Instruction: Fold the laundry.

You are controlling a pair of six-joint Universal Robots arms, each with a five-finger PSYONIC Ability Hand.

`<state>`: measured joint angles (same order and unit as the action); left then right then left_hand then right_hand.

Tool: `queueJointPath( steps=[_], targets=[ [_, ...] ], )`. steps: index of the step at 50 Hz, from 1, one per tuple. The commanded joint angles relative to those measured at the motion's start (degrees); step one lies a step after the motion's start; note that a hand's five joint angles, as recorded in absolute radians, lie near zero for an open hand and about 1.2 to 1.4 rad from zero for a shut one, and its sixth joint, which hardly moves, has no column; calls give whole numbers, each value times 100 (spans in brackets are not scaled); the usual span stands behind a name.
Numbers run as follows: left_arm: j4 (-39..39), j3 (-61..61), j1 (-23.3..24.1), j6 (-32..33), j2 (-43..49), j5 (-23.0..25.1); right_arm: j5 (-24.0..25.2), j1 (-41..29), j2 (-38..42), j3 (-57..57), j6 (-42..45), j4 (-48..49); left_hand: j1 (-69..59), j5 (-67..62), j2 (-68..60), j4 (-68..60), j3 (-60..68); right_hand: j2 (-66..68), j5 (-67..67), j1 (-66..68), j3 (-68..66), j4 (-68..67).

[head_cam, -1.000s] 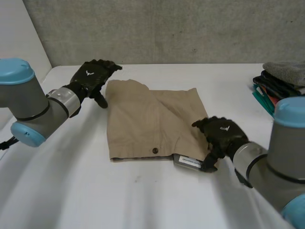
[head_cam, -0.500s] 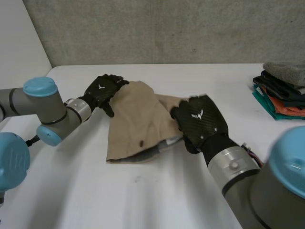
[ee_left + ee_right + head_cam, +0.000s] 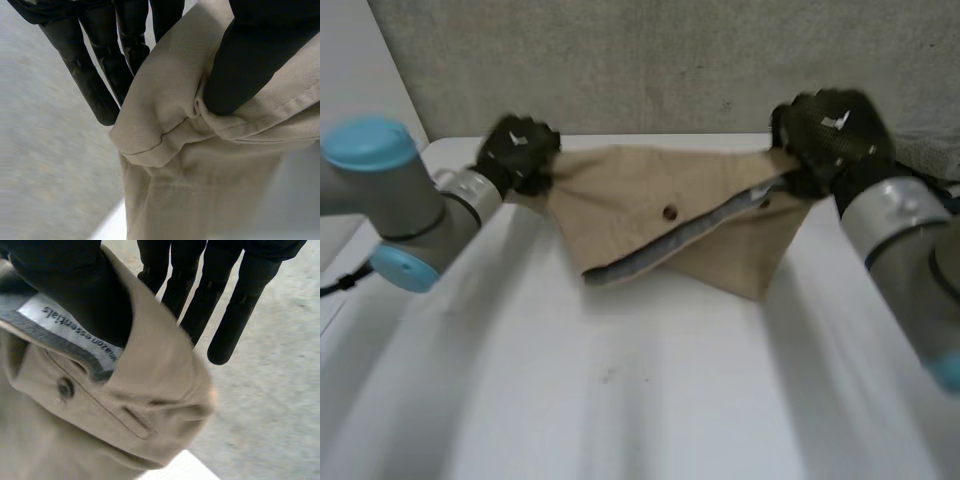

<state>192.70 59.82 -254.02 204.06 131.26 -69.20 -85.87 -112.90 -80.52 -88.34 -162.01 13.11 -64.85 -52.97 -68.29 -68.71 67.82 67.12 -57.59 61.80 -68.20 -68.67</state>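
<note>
The shorts hang stretched between both hands over the table. The left hand grips one corner; its wrist view shows the thumb clamping the hemmed edge against straight fingers. The right hand grips the opposite corner at the waistband, with the thumb on the grey lining beside the label. The button sits near the middle of the open waistband.

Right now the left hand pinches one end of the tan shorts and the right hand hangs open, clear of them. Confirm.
Wrong: the right hand also pinches the shorts, beside the label, as the right wrist view shows. The left hand does pinch the other end.
</note>
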Motion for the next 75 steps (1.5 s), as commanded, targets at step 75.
queueJointPath(
  steps=[75],
  targets=[
    [-1868,2121,72,-2160,-531,20,-132,-488,2189,-984,670,665,2843,2655,3186,3228,-3139,-2300,2347,-1768,2408,2455]
  ],
)
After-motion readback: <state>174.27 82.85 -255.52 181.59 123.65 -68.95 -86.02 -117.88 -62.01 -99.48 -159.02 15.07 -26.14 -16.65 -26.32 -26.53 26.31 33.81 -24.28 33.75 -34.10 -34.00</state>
